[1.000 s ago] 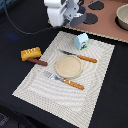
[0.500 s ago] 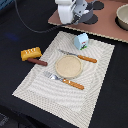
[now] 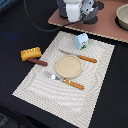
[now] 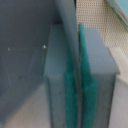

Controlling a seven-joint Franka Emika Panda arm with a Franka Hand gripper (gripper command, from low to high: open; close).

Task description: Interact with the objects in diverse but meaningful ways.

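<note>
My gripper [image 3: 75, 15] is at the back of the scene, over the brown board, next to the dark grey saucepan [image 3: 96, 8]. In the wrist view the gripper [image 4: 76, 75] has its teal pads [image 4: 86, 75] pressed onto a thin grey curved wall [image 4: 67, 20], apparently the saucepan's rim. The white-and-light-blue carton [image 3: 81, 41] stands upright on the placemat's far edge. The yellow bread loaf [image 3: 31, 53] and the brown sausage [image 3: 37, 61] lie side by side beyond the mat's edge, at the exterior view's left. The small white bottle is out of view.
A striped placemat [image 3: 95, 95] holds a tan round plate [image 3: 68, 66], a knife [image 3: 80, 56] and a fork [image 3: 65, 81], both with orange handles. A brown board [image 3: 110, 27] lies at the back. A grey bowl [image 3: 122, 17] stands at its right end. A black cable runs behind.
My gripper has shifted a little toward the exterior view's right, carrying the saucepan along with it. The items on and beside the placemat have not moved.
</note>
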